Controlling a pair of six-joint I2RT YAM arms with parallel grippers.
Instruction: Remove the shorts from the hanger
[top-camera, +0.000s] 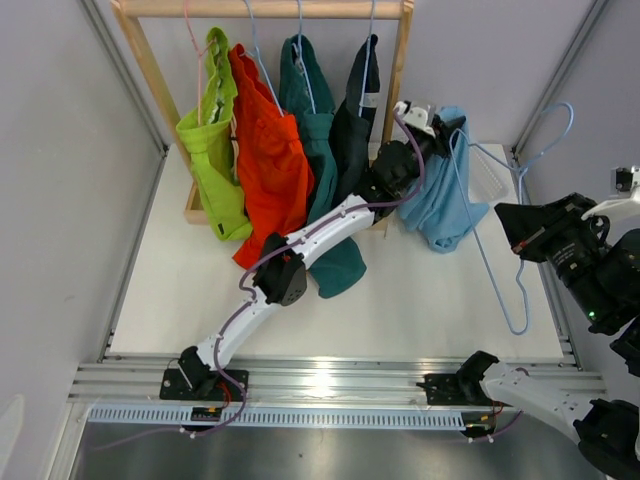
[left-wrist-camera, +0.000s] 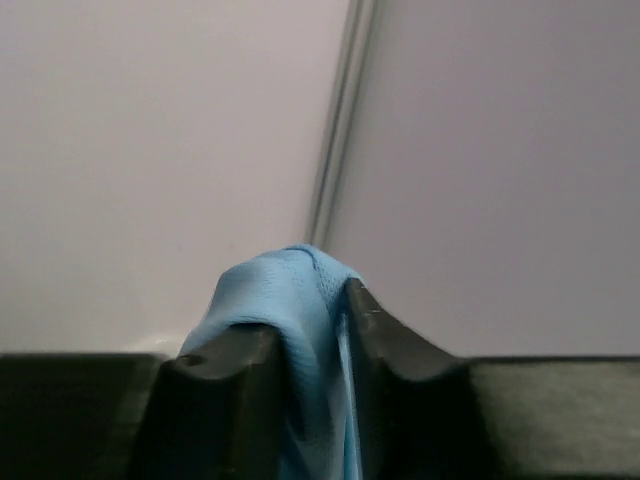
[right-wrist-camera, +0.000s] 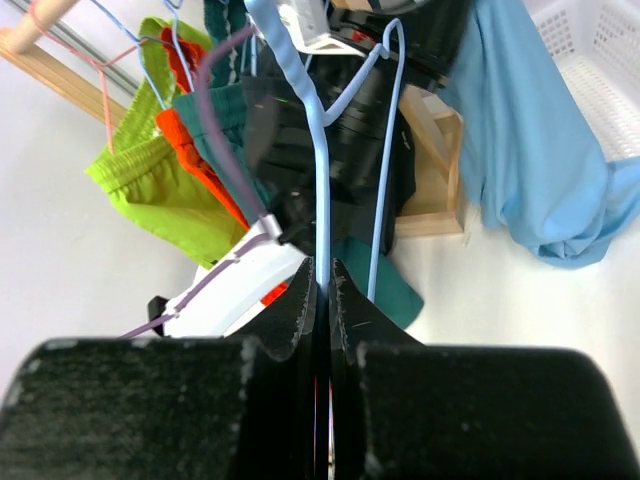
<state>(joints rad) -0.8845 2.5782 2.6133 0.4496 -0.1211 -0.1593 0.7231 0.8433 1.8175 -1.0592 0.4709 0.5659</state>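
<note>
Lime green shorts (top-camera: 212, 150), orange-red shorts (top-camera: 268, 160), teal shorts (top-camera: 312, 120) and dark navy shorts (top-camera: 352, 130) hang on hangers from the wooden rack (top-camera: 260, 8). My left gripper (top-camera: 432, 125) reaches to the right of the rack and is shut on the top of the light blue shorts (top-camera: 440, 205); the fabric (left-wrist-camera: 290, 300) bunches between its fingers (left-wrist-camera: 312, 310). My right gripper (top-camera: 515, 225) is shut on the wire of the light blue hanger (top-camera: 500, 290), which is off the rack. The wire (right-wrist-camera: 322, 170) runs up from its closed fingers (right-wrist-camera: 322, 275). The light blue shorts (right-wrist-camera: 530, 150) hang to the right.
A white mesh basket (right-wrist-camera: 590, 60) stands at the back right behind the light blue shorts. The rack's wooden base (right-wrist-camera: 440, 190) sits on the white table. The left arm (top-camera: 300, 245) stretches diagonally across the table in front of the hanging shorts.
</note>
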